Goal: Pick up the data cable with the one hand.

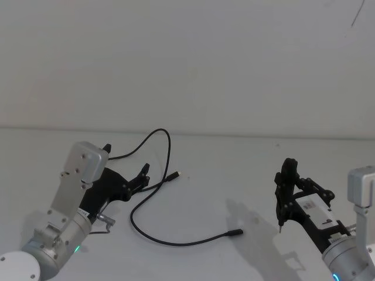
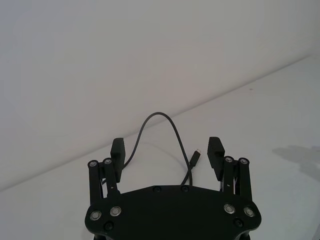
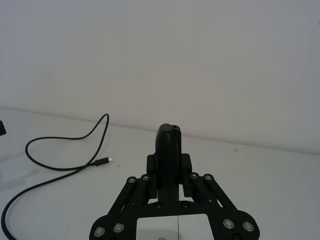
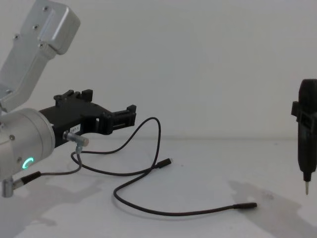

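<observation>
Black grippers being carried on silver arms [image 4: 34, 44].
The left gripper [image 2: 166, 154] is being backed by a silver cylinder [image 4: 22, 141] with a green ring [image 4: 28, 161]; the right gripper [image 3: 168, 132] is being marked by a white label [image 3: 177, 227].

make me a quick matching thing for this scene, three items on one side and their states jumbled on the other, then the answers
Things
1. data cable
2. left gripper
3. right gripper

States
A. closed around an upright black tool on the right side
B. lying loose in loops on the table
C. open, a finger on either side of a stretch of cable

Pairs: 1-B, 2-C, 3-A
</observation>
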